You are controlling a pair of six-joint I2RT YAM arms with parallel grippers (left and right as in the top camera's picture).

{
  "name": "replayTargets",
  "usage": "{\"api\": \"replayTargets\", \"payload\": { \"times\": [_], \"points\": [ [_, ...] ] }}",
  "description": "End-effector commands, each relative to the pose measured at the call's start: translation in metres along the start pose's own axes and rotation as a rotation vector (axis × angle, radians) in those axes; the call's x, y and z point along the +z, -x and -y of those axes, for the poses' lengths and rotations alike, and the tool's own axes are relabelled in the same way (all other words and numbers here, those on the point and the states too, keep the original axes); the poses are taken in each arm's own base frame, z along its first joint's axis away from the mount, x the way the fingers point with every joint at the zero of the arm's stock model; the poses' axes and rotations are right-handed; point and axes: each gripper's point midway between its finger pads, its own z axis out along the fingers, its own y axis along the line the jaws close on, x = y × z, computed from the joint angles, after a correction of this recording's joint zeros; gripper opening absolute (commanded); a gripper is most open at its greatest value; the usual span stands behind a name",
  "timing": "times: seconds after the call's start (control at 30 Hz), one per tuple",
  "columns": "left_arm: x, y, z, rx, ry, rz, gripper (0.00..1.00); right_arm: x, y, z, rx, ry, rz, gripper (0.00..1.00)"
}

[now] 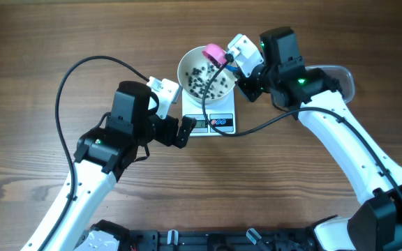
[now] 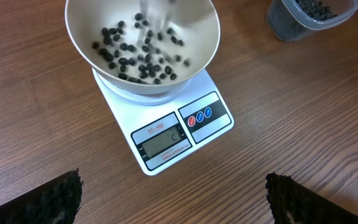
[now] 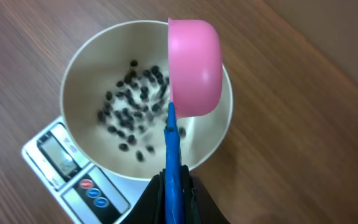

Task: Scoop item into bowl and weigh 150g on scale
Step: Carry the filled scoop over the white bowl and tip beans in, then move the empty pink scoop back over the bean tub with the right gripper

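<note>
**STATUS: FILLING IN PROGRESS, TARGET WEIGHT NOT CONFIRMED**

The left gripper (image 2: 173,186) stood fully open and empty, hovering at 8 o'clock of the scale (image 1: 211,120) and touching nothing.

The bowl (image 1: 187,66) sat on the scale platform, at 12 o'clock of the display. The item (image 1: 204,82) lay as a thin, scattered layer of black pieces over the bowl floor, with white showing between them.

A pink scoop (image 3: 194,68) was tipped over the bowl rim at 1 o'clock. Blurred streaks beneath it suggested pieces in mid-fall.

The right gripper (image 3: 176,193) was clamped on the scoop's blue handle.

A clear container (image 2: 312,15) holding more pieces stood at 3 o'clock of the bowl, apart from it.

Assessment: the bowl had been placed and scooping had begun. The display was too small to read. Judging by the sparse fill, further scoops were probably required.
</note>
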Motion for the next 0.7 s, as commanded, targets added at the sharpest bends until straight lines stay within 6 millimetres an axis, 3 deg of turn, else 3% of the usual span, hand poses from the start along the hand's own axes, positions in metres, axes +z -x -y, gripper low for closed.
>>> {"api": "replayTargets", "payload": {
  "times": [0.0, 0.2, 0.33, 0.43, 0.57, 0.67],
  "points": [
    [-0.001, 0.005, 0.001, 0.025, 0.004, 0.009, 1.0, -0.004, 0.003, 0.006, -0.142, -0.041, 0.002, 0.04],
    [-0.001, 0.005, 0.001, 0.025, 0.004, 0.009, 1.0, -0.003, 0.013, 0.0, -0.156, -0.049, 0.028, 0.04],
    [-0.001, 0.005, 0.001, 0.025, 0.004, 0.009, 1.0, -0.006, 0.023, 0.006, 0.089, -0.064, 0.077, 0.04],
    [-0.001, 0.005, 0.001, 0.025, 0.004, 0.009, 1.0, -0.023, 0.018, 0.023, 0.301, -0.065, 0.099, 0.04],
    [-0.001, 0.005, 0.001, 0.025, 0.004, 0.009, 1.0, -0.08, -0.025, 0.086, 0.546, -0.097, 0.121, 0.04],
    [-0.001, 0.005, 0.001, 0.025, 0.004, 0.009, 1.0, -0.119, -0.088, 0.136, 0.731, -0.217, 0.067, 0.04]
  ]
}}
